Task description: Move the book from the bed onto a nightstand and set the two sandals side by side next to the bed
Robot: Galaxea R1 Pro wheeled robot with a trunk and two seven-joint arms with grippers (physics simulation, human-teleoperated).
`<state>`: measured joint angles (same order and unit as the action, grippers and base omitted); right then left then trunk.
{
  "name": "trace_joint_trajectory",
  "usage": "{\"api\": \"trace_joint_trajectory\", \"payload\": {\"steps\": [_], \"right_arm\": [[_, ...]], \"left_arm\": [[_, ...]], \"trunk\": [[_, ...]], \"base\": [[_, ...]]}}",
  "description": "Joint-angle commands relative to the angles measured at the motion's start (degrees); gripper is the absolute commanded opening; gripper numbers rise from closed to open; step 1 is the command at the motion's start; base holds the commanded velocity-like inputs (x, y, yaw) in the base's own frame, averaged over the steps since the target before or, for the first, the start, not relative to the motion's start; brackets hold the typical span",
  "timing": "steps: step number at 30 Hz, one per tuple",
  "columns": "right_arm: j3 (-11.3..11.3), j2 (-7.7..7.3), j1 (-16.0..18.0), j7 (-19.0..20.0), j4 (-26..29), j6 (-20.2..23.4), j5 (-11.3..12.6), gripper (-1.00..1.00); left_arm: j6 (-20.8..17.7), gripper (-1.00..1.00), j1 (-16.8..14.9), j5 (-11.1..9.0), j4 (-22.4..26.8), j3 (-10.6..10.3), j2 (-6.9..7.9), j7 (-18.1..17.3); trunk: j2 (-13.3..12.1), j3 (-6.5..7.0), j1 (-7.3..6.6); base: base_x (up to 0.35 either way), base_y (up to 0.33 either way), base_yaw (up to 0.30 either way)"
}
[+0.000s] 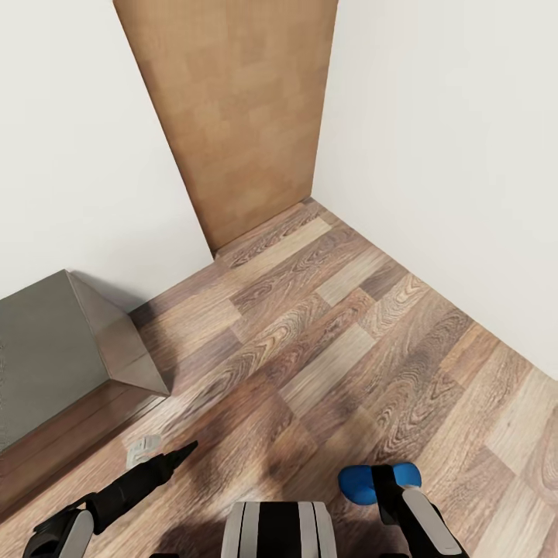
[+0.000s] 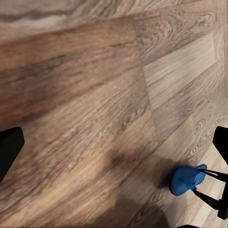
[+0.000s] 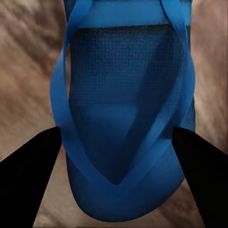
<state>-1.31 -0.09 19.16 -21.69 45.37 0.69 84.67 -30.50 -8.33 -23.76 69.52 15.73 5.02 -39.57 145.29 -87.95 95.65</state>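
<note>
One blue sandal (image 1: 355, 483) hangs a little above the wood floor at the lower right, with my right gripper (image 1: 385, 479) shut on it. In the right wrist view the sandal (image 3: 126, 109) spreads between the two dark fingers (image 3: 28, 178), straps facing the camera. The left wrist view also catches this sandal (image 2: 186, 178) with thin black fingers (image 2: 209, 185) clamped on it. My left gripper (image 1: 169, 456) is low at the lower left, open and holding nothing (image 2: 114, 147). A grey block on a dark brown base (image 1: 54, 353) at the left looks like the bed's corner.
White walls meet in a corner ahead, with a light-brown wooden door panel (image 1: 232, 116) set into it. Wood-plank floor (image 1: 333, 333) stretches from the door toward me. A small pale grey piece (image 1: 142, 449) lies on the floor by the left fingers.
</note>
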Motion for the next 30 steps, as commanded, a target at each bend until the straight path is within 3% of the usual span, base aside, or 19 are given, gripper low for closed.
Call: {"api": "trace_joint_trajectory", "payload": {"steps": [1,4,5,8,9,11,12,15,18,19,21,23,27,30], "right_arm": [[0.0,0.00,0.0,-0.4,0.2,0.1,0.3,-1.00],[1.1,0.00,0.0,-0.4,0.6,0.6,-0.2,-1.00],[2.6,-0.10,0.0,-0.4,0.9,0.8,-0.4,-1.00],[12.2,-0.71,0.0,-0.4,3.8,1.6,-0.8,-1.00],[15.1,-1.68,0.0,-0.5,5.1,2.6,-1.3,-1.00],[19.4,-5.24,0.0,-0.5,6.7,6.1,-4.3,-1.00],[20.0,-6.14,0.0,-0.5,6.9,7.2,-5.4,-1.00],[21.6,-10.89,0.0,-0.4,7.4,14.8,-11.2,-1.00],[22.0,-17.06,0.0,-0.3,6.5,20.3,-13.1,-1.00],[22.2,-20.46,-0.1,-0.2,5.2,21.3,-13.4,-1.00],[22.2,-23.41,-0.1,-0.2,3.8,21.9,-13.6,-1.00],[22.2,-24.69,-0.2,-0.3,3.3,22.2,-13.7,-1.00],[22.2,-25.60,-0.2,-0.3,3.5,22.8,-13.7,-1.00],[21.7,-27.37,-0.2,-0.3,6.2,23.8,-13.8,-1.00]], "left_arm": [[-0.4,1.00,0.0,-0.3,0.0,0.1,0.00,-0.1],[-0.4,1.00,0.0,-0.3,0.0,0.0,-0.01,-0.1],[-0.4,1.00,0.0,-0.3,0.0,0.0,-0.01,-0.1],[-0.4,1.00,0.0,-0.3,0.0,0.0,-0.12,-0.1],[-0.4,1.00,0.0,-0.3,0.0,0.0,-0.29,-0.1],[-0.4,1.00,0.0,-0.3,0.0,0.0,-0.59,-0.1],[-0.4,1.00,0.0,-0.3,0.0,0.0,-0.63,-0.1],[-0.4,1.00,0.0,-0.3,0.0,0.0,-0.75,-0.4],[-0.5,1.00,0.0,-0.3,0.2,0.0,-0.79,-0.6],[-0.5,1.00,0.0,-0.4,0.2,-0.1,-0.79,-0.6],[-0.6,1.00,0.0,-0.4,0.2,-0.6,-0.76,-0.7],[-0.7,1.00,0.0,-0.4,0.2,-1.0,-0.73,-0.7],[-0.9,1.00,0.0,-0.5,0.1,-1.4,-0.71,-0.7],[-0.9,1.00,0.0,-0.5,0.1,-1.4,-0.71,-0.8]], "trunk": [[0.0,0.20,-0.03],[0.0,0.86,-0.11],[-0.1,1.08,-0.14],[-0.1,1.75,-0.21],[-0.1,1.97,-0.24],[-0.1,2.41,-0.29],[-0.1,2.63,-0.32],[-0.2,3.30,-0.39],[-0.2,3.96,-0.47],[-0.2,4.18,-0.50],[-0.3,4.63,-0.55],[-0.3,5.07,-0.60],[-0.4,5.96,-0.70],[-0.4,6.62,-0.78]], "base": [[0.000,0.000,0.000],[0.000,0.000,0.000],[0.000,0.000,0.000],[0.000,0.000,0.000],[0.000,0.000,0.000],[0.000,0.000,0.000],[0.000,0.000,0.000],[0.000,0.000,0.000],[0.000,0.000,0.000],[0.000,0.000,0.000],[0.000,0.000,0.000],[0.000,0.000,0.000],[0.000,0.000,0.000],[0.000,0.000,0.000]]}}
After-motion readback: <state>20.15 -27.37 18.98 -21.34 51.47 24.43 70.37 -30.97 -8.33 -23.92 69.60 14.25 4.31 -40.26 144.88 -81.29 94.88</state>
